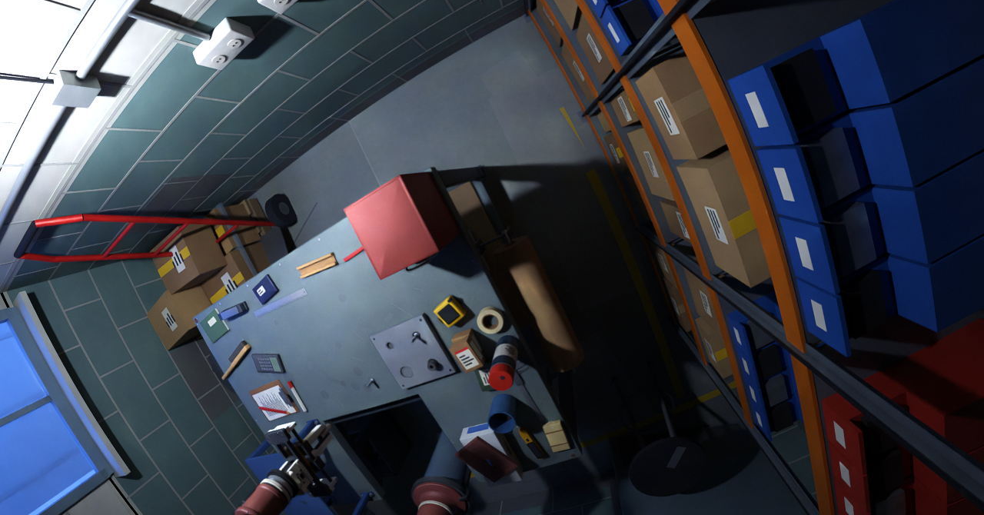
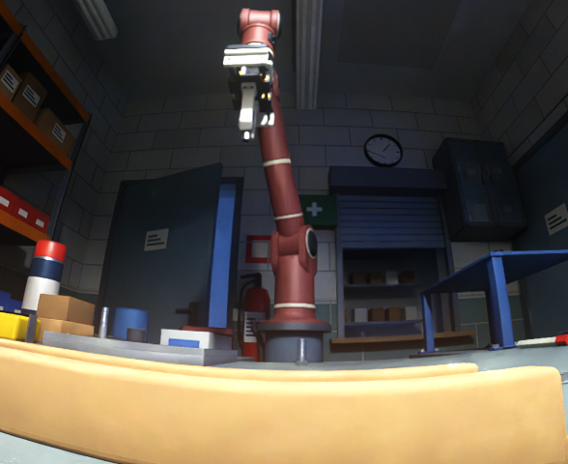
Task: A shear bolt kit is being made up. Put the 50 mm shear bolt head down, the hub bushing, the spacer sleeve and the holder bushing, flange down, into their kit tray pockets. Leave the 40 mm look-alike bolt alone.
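A small grey part is pinched in my gripper (image 2: 247, 134) (image 1: 301, 435), too small to name with certainty; it looks like a short sleeve or bushing. The gripper is high above the bench, well away from the grey kit tray (image 1: 413, 350) (image 2: 139, 347). A bolt (image 1: 417, 337) (image 2: 103, 322) stands in one tray pocket and a dark bushing (image 1: 433, 365) (image 2: 134, 334) sits in another. A second small bolt (image 1: 372, 382) (image 2: 302, 350) stands on the bench near the tray's corner. The gripper is closed on the small grey part.
A red box (image 1: 399, 223) stands at the bench's far end. Beside the tray lie a yellow block (image 1: 450, 311), a tape roll (image 1: 490, 319), a labelled carton (image 1: 468, 350) and a striped can (image 1: 504, 363). A clipboard (image 1: 273, 399) and calculator (image 1: 268, 362) lie on the other side.
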Controlling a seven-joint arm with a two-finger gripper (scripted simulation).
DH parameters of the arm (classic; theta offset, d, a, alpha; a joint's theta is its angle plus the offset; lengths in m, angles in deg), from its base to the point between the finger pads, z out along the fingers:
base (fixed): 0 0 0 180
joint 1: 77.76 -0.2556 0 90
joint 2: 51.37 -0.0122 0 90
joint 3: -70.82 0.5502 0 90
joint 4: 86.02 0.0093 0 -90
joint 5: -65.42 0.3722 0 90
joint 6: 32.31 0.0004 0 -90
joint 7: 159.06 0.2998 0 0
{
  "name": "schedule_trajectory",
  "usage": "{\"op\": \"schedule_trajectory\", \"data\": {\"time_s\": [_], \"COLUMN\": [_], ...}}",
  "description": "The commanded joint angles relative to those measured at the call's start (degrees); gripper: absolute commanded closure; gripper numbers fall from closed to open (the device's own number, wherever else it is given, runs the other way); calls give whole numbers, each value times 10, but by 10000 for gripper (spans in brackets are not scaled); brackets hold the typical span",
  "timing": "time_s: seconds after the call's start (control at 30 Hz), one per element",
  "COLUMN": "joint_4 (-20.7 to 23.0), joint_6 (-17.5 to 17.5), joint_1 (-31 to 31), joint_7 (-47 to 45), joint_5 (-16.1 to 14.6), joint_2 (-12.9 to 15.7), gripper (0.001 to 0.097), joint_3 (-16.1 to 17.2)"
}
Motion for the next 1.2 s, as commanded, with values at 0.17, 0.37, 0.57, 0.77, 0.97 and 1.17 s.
{"op": "schedule_trajectory", "data": {"time_s": [0.17, 0.37, 0.57, 0.77, 0.97, 1.17], "joint_4": [43, 71, 83, 85, 82, 65], "joint_6": [-19, -32, -37, -38, -33, -9], "joint_1": [19, 29, 33, 34, 34, 33], "joint_7": [-31, -49, -56, -57, -57, -52], "joint_5": [-5, -9, -10, -10, -11, -16], "joint_2": [23, 38, 45, 46, 48, 56], "gripper": [966, 966, 966, 966, 966, 966], "joint_3": [-5, -8, -10, -10, -11, -13]}}
